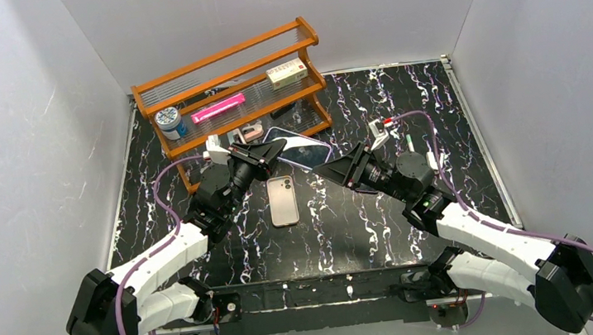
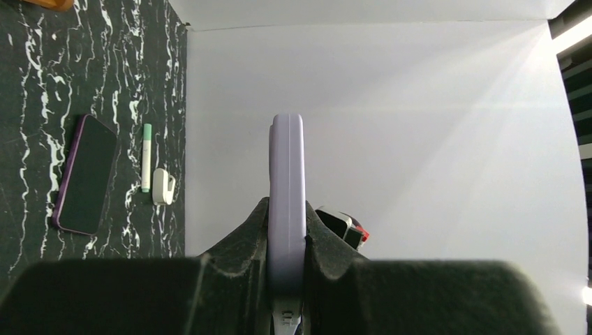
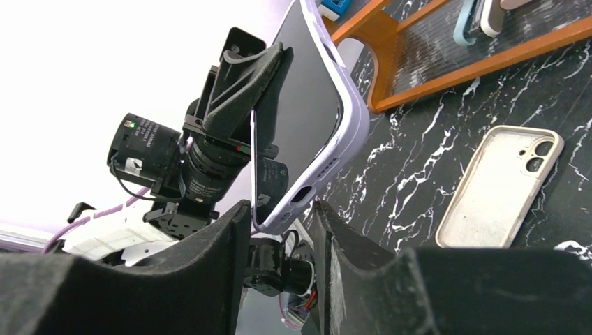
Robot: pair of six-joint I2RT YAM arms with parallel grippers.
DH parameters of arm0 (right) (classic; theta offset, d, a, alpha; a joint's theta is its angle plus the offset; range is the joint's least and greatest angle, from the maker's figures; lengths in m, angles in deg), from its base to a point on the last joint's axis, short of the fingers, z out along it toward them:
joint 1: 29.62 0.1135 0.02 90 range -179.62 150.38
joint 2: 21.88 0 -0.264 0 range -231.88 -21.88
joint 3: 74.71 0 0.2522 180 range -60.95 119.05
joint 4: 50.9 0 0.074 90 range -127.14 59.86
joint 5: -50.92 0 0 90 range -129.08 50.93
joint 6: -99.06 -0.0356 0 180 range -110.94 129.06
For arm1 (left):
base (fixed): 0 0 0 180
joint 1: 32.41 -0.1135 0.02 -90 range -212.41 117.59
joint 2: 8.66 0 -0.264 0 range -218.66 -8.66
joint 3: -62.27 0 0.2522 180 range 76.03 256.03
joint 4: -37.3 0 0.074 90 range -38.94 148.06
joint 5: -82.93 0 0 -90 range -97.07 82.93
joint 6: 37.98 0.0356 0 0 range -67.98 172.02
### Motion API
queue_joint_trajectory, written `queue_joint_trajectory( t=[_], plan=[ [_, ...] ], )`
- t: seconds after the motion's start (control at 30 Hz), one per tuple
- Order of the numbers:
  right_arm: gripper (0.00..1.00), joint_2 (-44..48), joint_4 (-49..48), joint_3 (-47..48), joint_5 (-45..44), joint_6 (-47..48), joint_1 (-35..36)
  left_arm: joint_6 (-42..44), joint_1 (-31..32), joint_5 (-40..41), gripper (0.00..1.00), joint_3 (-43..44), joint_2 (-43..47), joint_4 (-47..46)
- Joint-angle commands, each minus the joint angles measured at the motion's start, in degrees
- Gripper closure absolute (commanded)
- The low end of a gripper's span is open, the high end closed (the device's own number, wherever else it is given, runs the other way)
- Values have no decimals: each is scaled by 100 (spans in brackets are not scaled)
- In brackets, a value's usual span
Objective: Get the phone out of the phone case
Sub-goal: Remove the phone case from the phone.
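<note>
The phone in its lavender case (image 1: 298, 147) is held up off the table, tilted, in front of the rack. My left gripper (image 1: 265, 156) is shut on its top end; in the left wrist view the case (image 2: 287, 188) stands edge-on, pinched between both fingers. In the right wrist view the dark screen and lavender rim (image 3: 307, 118) show, and the phone's bottom end, with its port cutout, sits slanted between the fingers of my right gripper (image 3: 279, 223). Those jaws stand apart around it, not clamped flat. My right gripper (image 1: 325, 168) meets the phone from the right.
A beige case (image 1: 283, 200) lies flat on the black marble table (image 1: 349, 228) below the held phone, and also shows in the right wrist view (image 3: 499, 185). The orange wooden rack (image 1: 235, 91) stands behind. A purple phone (image 2: 87, 174), green pen (image 2: 146, 157) and white clip (image 2: 163, 186) lie at right.
</note>
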Motion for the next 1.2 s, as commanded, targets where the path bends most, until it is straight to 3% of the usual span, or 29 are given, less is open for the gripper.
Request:
queue_joint_trajectory(
  t=[0.0, 0.33, 0.43, 0.6, 0.9, 1.17],
  plan=[
    [57, -42, -773, -74, -9, -24, -32, -289, -17, -53, 100, 55, 194, -572],
    [60, -158, -1261, -120, -31, -100, -100, -482, -17, -167, 100, -17, 233, -589],
    [71, -274, -1510, -159, 98, -94, -127, -484, -19, -185, 100, -17, 244, -591],
    [98, -310, -1583, -136, 448, 460, -142, -572, -17, -230, 100, -56, 234, -579],
    [99, -574, -451, 781, 1982, 2454, -198, -738, -63, -757, 100, 200, -61, -131],
    [99, -991, 625, 1489, 3210, 3601, -199, -735, -250, -1171, 100, 497, -179, 390]
  ],
)
